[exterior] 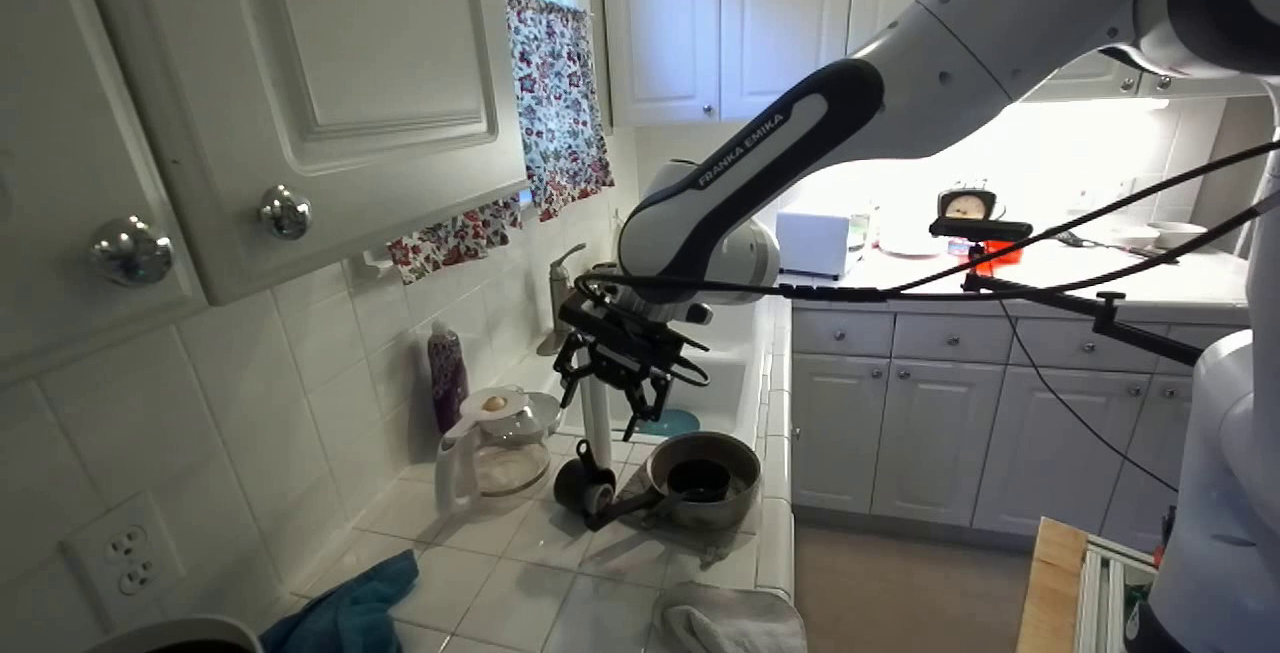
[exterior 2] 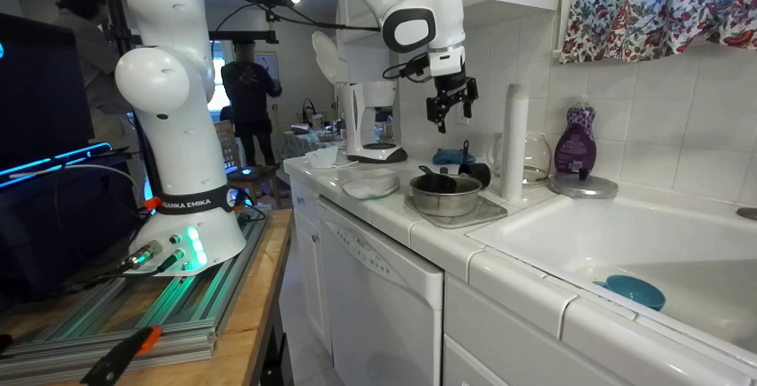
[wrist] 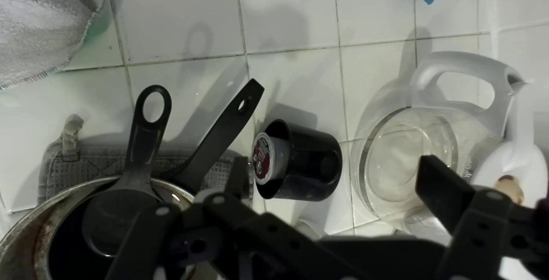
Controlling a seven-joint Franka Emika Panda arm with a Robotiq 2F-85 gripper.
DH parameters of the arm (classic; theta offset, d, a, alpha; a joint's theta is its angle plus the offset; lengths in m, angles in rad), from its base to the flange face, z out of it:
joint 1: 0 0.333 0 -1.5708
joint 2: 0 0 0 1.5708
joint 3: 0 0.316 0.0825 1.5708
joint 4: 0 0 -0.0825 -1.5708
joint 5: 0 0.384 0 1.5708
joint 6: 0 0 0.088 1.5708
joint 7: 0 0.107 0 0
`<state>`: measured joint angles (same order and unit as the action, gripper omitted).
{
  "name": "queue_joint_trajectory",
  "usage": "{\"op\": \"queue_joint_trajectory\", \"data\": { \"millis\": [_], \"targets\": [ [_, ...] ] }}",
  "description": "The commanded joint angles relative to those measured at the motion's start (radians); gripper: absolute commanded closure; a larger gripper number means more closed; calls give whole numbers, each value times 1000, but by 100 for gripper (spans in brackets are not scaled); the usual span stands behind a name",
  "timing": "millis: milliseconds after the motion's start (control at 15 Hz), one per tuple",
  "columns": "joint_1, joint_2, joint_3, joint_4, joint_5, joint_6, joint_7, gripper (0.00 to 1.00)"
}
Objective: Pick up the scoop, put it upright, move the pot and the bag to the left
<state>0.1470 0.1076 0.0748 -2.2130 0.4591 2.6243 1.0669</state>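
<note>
The black scoop point(exterior: 578, 483) lies on its side on the tiles with its handle up; it also shows in an exterior view point(exterior 2: 478, 173). In the wrist view the scoop point(wrist: 311, 166) has a red-topped pod point(wrist: 265, 158) in its mouth. The dark grey pot point(exterior: 710, 515) stands beside it on a grey mesh pad; it also shows in an exterior view point(exterior 2: 446, 204) and partly in the wrist view point(wrist: 25, 230). Another black scoop point(wrist: 113, 222) rests inside the pot. My gripper point(exterior: 600, 415) is open and empty, above the lying scoop point(exterior 2: 480, 171). I cannot make out a bag for certain.
A glass carafe point(wrist: 394, 160) and a white upright roll point(exterior 2: 514, 140) stand close to the scoop. A purple bottle point(exterior 2: 575, 140) and a lid point(exterior 2: 582, 186) are by the sink. A grey towel point(exterior: 730, 618) and blue cloth point(exterior: 350, 603) lie on the counter.
</note>
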Motion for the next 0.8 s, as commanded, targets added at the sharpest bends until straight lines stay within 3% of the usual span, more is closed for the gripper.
{"op": "queue_joint_trajectory", "data": {
  "millis": [0, 467, 733],
  "targets": [
    [-21, 64, 2, 90, -3, -85, 27, 0],
    [-37, 127, -1, 129, 4, -113, 26, 1],
    [-37, 154, -1, 141, 6, -108, 24, 11]
  ]
}}
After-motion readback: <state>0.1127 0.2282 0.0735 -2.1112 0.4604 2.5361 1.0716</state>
